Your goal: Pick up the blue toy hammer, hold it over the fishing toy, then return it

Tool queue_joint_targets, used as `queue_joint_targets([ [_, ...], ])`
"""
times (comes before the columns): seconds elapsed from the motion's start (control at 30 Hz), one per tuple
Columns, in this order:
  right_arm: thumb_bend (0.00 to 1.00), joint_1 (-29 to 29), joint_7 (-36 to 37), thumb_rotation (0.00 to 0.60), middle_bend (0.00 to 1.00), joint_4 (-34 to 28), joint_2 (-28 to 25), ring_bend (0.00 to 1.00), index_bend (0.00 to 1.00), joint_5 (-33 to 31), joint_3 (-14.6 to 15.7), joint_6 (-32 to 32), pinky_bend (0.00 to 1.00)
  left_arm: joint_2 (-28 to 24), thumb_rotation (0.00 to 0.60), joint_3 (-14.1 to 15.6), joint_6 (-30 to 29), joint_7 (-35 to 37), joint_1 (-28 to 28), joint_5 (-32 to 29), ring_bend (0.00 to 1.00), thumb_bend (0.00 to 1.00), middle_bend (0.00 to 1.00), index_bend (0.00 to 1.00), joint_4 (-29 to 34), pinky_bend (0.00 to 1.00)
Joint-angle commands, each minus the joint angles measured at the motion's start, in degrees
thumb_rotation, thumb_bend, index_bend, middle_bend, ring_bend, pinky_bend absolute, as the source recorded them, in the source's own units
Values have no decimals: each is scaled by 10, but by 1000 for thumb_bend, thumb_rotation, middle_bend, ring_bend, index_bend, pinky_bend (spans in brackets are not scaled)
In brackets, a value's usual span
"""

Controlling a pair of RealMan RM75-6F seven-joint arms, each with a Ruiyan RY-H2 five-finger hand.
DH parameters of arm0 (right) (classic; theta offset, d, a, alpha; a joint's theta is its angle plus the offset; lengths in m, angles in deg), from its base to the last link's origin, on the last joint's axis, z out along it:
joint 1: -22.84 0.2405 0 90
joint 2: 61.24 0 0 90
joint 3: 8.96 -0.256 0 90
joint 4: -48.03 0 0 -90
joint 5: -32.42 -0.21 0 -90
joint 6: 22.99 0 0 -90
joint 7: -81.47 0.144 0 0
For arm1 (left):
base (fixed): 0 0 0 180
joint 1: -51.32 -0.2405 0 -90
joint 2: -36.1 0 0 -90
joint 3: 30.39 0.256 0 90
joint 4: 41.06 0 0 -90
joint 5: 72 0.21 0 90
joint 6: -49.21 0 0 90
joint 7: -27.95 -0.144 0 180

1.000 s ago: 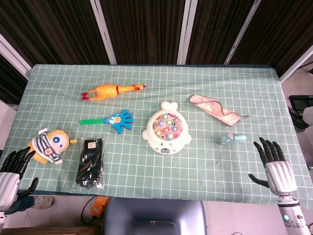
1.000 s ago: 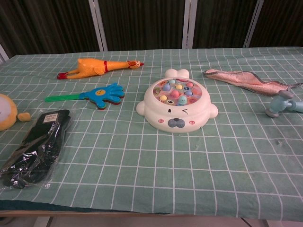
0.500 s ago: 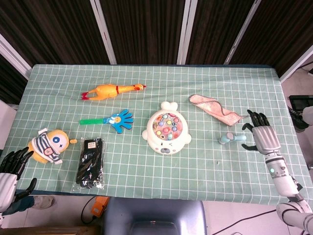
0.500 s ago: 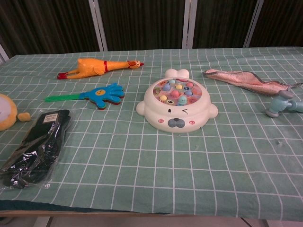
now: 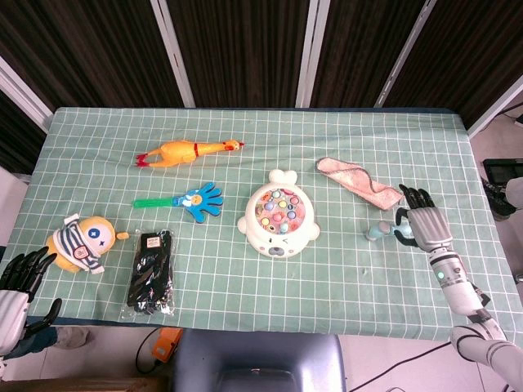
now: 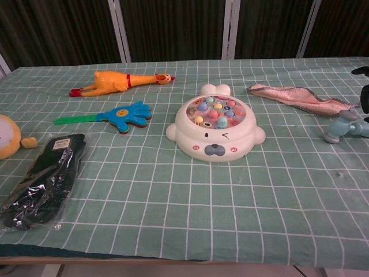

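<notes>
The blue toy hammer [image 5: 378,232] lies on the green checked cloth at the right, its head toward the fishing toy and its handle pointing right. My right hand [image 5: 423,225] hovers over the handle with its fingers spread, holding nothing. In the chest view the hammer [image 6: 340,127] rests flat on the table, and only dark fingertips [image 6: 360,70] of that hand show at the right edge. The white fishing toy [image 5: 278,215] [image 6: 216,124] sits at the table's middle. My left hand [image 5: 18,286] hangs open off the near left corner.
A pink cloth [image 5: 358,180] [image 6: 294,95] lies just behind the hammer. On the left half are a rubber chicken [image 5: 189,151], a blue hand clapper [image 5: 192,201], bagged black gloves [image 5: 151,271] and a striped stuffed toy [image 5: 84,242].
My right hand has moved from the near right table edge forward and left, ending over the hammer's handle. The hammer has not shifted. The left hand has barely moved.
</notes>
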Motion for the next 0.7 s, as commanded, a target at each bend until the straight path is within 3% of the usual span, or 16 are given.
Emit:
queue_joint_targets([
  [0.03,487,4,8,600,0,13,6,0,648,-3,4,8,0,0,600,0,-1,1,0,0,0,410,0,0,0,0],
  [0.23,486,9,15,600,0,29,13,0,589,-9,7,20,0,0,600,0,0,0,0,0,0,408,0,0,-1,0],
  [0.7,494,26,-2,600,0,40,33,0,598,-13,15,42,0,1,600,-1,5,-2,2,-3,0,409,0,0,0,0],
])
